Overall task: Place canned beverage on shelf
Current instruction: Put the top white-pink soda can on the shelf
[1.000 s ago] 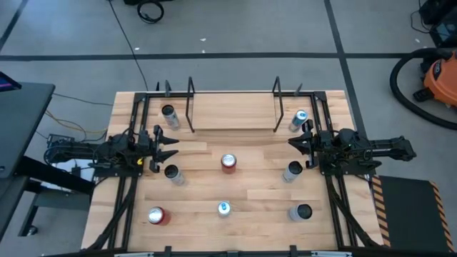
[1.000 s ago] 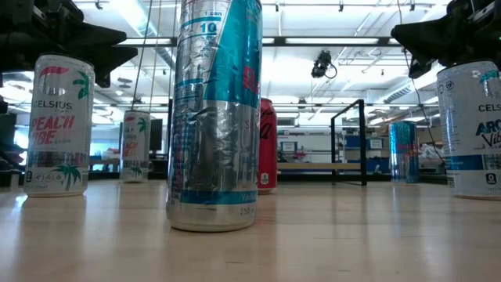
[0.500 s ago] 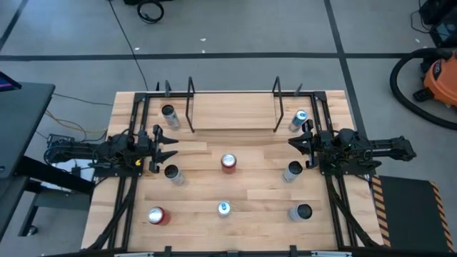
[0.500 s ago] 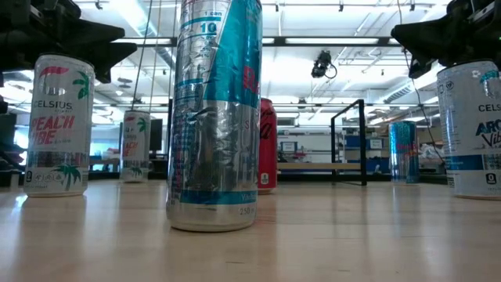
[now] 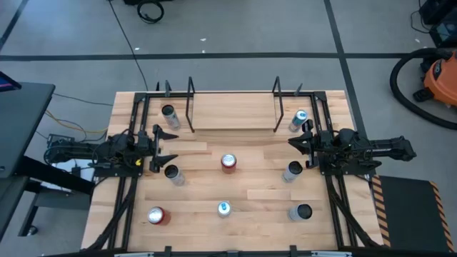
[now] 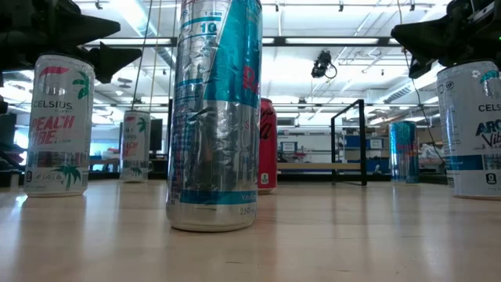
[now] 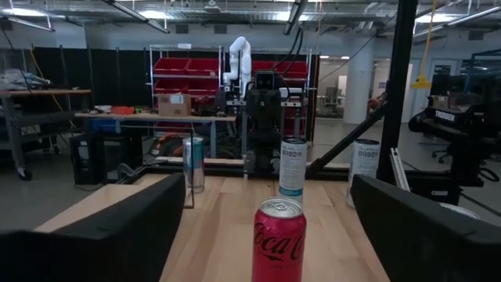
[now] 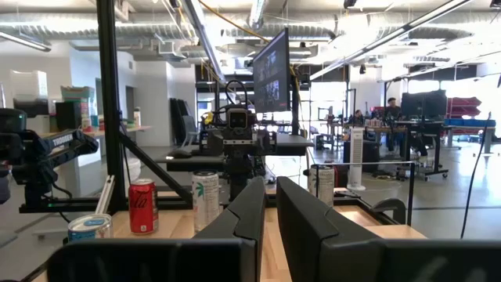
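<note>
Several canned beverages stand upright on the wooden tabletop. Among them are a red can (image 5: 228,163) at the centre, a silver can (image 5: 173,173) near my left gripper and one (image 5: 293,171) near my right gripper. The shelf (image 5: 234,118), a light board between two black rod frames, stands at the far edge with nothing on it. My left gripper (image 5: 168,146) hovers open at the table's left side, pointing level at the red can (image 7: 279,239), well short of it. My right gripper (image 5: 291,143) hovers shut at the right side, holding nothing.
More cans stand at the far left (image 5: 169,114), far right (image 5: 298,120), and along the near edge: red (image 5: 157,215), blue-topped (image 5: 224,208) and dark-topped (image 5: 301,213). Black frame rails (image 5: 136,121) run along both table sides. Bare wood lies between the centre can and the shelf.
My left gripper has opened wide from half open while staying where it was. Nothing else has moved.
</note>
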